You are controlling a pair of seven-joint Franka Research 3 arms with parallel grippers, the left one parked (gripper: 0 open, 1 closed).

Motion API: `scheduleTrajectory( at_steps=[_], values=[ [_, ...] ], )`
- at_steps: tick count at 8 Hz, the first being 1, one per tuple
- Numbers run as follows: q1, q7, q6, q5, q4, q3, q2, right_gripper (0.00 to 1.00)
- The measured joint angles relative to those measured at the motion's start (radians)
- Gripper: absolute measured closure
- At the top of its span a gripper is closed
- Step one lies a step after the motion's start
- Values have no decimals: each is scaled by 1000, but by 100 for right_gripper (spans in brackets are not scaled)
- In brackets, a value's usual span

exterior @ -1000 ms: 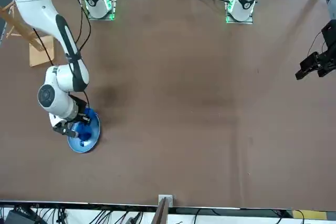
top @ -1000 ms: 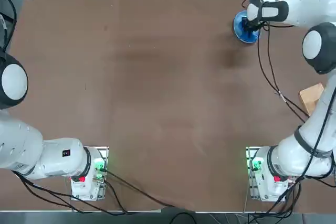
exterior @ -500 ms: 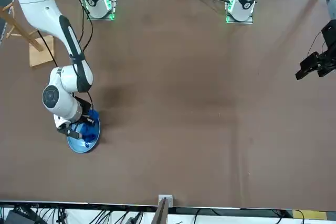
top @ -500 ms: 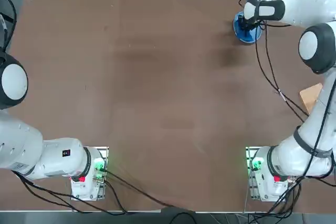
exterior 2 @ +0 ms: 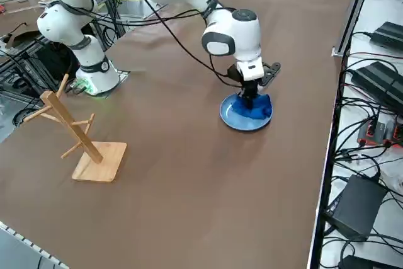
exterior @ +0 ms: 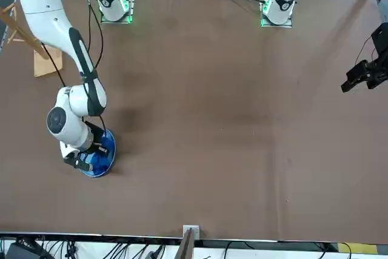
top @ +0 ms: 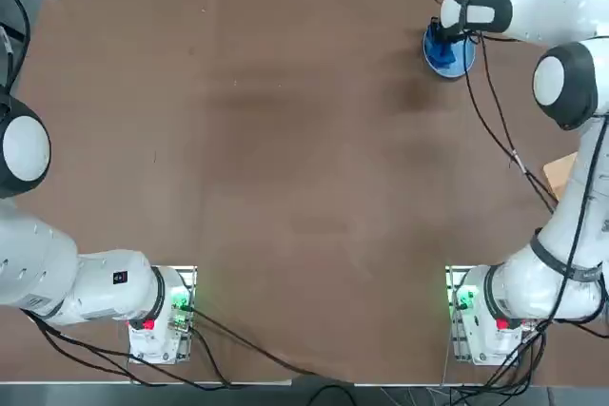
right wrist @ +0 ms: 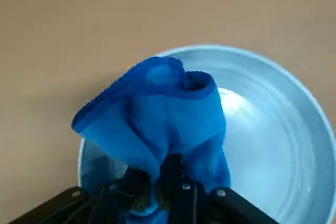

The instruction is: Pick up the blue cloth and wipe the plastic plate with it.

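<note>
One bunched blue cloth (right wrist: 157,114) covers part of the light-blue plastic plate (right wrist: 273,145).

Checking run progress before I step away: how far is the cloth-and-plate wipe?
Done: pickup. The right gripper is shut on the blue cloth.
In hand: wiping. The cloth is pressed onto the plastic plate, draping over one rim, near the table edge across from the arm bases.
Left: the bare part of the plate beside the cloth; how much is wiped can't be told.
</note>
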Motion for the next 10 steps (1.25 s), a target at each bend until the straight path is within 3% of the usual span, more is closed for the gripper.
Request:
scheduleTrajectory(
  at_steps=[5, 10],
  values=[
    [-92, -87, 10, -59, -3, 0, 3, 90],
    [-57, -75, -71, -50, -135, 6, -91, 90]
  ],
)
